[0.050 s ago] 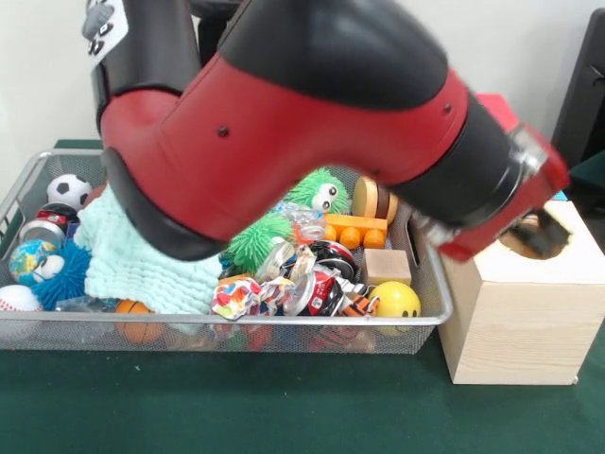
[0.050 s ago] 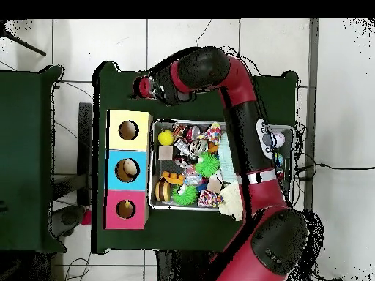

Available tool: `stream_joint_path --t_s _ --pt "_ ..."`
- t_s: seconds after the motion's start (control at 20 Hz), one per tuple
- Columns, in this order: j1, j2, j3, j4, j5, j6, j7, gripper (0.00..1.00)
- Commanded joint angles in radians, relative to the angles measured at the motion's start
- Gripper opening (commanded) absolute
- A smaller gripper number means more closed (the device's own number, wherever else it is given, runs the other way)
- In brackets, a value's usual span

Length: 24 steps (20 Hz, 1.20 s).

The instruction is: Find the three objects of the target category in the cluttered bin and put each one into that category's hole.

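Cannot read the target category off the pictures; guessing balls, since at least 3 lie in the bin [image 1: 217,322].

Closest to the box: a yellow smiley ball [image 1: 397,303], in the bin's corner next to the box, touching a wooden block [image 1: 388,267] and crumpled wrappers. Likely light, smooth and firm, apt to roll or squirt out under a pinch; best taken across its middle from straight above.

At the opposite end: a soccer ball [image 1: 68,191], a globe ball [image 1: 28,257] and a baseball [image 1: 17,299], all small and round. Similar handling expected, though the baseball probably grips better thanks to its stitching. Also an orange basketball [image 1: 137,317], half buried under a pale green cloth [image 1: 132,265]; would need uncovering first.

Elsewhere in the heap: 2 green fuzzy toys [image 1: 321,189], orange bricks, cans.

Beside the bin, touching or nearly so: the box [image 1: 515,322], with 3 holes in a row in the overhead view, yellow [image 2: 128,130], blue [image 2: 127,170] and pink [image 2: 125,209].

Above it all: the arm [image 1: 312,123], sweeping across the bin and hiding much of it. Gripper [image 2: 143,86] out past the box's yellow end, away from the bin. Cannot tell how wide it stands, nor whether anything is in it.
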<state>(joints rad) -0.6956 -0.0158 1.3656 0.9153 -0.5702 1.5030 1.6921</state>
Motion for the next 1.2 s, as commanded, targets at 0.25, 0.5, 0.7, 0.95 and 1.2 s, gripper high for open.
stream_joint_path --t_s 0.25,0.5,0.7,0.95,1.2 --pt "0.114 -0.100 -0.231 -0.203 0.032 0.255 -0.010 0.00" --pt "0.149 -0.099 -0.264 -0.286 -0.089 0.205 -0.155 0.00" --pt "0.173 -0.114 -0.285 -0.314 -0.189 0.129 -0.251 0.00" --pt "0.186 -0.126 -0.297 -0.311 -0.285 -0.011 -0.333 0.00" --pt "0.183 -0.149 -0.290 -0.298 -0.321 -0.063 -0.419 0.00"
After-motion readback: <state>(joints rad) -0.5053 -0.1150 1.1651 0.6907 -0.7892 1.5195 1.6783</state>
